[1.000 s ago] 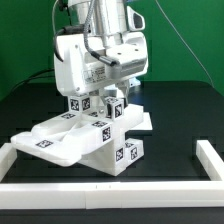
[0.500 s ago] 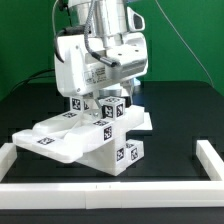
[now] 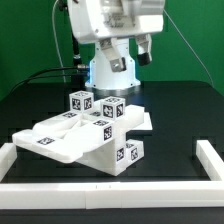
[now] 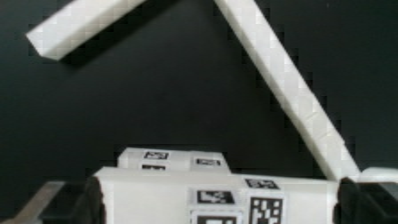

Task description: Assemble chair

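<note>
The robot arm (image 3: 118, 35) fills the upper middle of the exterior view, raised clear above the parts. Its jaws show below the white wrist housing, and they stand wide apart. Nothing is visibly held.

Directly below the jaws, resting on the black bench (image 3: 180, 115), sits the partly built chair (image 3: 90, 135), a chunky cluster of white plastic pieces. 2 small cubes (image 3: 95, 104) stand side by side at its top, each showing black-and-white square tags. Under them a flat slab (image 3: 55, 140) tilts down toward the exterior view's left, its low corner just beside the border rail. A blocky piece (image 3: 125, 153) with a tag on its face supports the cluster on the side toward the exterior view's right.

Farther out, long plain white rails (image 3: 110, 195) frame the bench along the near edge and up both sides. Behind everything hangs a green backdrop (image 3: 30, 40), with dark cables trailing down near the arm's base.

In the wrist view, the tagged top of the chair (image 4: 214, 185) lies below the camera, and 2 white rails (image 4: 285, 80) meet at an angle on the dark surface beyond it.
</note>
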Robot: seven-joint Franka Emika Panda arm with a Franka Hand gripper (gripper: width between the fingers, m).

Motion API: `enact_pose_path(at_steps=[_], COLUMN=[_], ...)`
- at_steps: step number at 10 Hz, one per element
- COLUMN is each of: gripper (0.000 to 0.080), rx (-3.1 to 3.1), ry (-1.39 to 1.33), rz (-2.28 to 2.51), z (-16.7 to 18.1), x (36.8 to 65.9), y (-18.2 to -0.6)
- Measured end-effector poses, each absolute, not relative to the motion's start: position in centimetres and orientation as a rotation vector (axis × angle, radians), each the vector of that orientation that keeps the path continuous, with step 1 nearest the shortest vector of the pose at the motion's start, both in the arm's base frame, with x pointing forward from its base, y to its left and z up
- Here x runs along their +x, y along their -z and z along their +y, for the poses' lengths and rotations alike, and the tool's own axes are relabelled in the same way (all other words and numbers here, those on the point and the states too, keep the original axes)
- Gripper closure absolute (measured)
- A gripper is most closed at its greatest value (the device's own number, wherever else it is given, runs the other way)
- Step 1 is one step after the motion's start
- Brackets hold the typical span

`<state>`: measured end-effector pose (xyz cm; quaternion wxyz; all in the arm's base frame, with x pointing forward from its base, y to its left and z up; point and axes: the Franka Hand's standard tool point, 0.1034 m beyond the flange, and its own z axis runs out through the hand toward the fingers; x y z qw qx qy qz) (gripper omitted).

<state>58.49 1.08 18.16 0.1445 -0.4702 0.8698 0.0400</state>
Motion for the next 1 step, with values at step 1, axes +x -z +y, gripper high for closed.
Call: enact_pose_path(at_steps=[1], gripper=[0.0150], rx=[-1.358], ry=[-0.117], rz=[2.510], z=[1.09], x=[58.42], y=[-17.92])
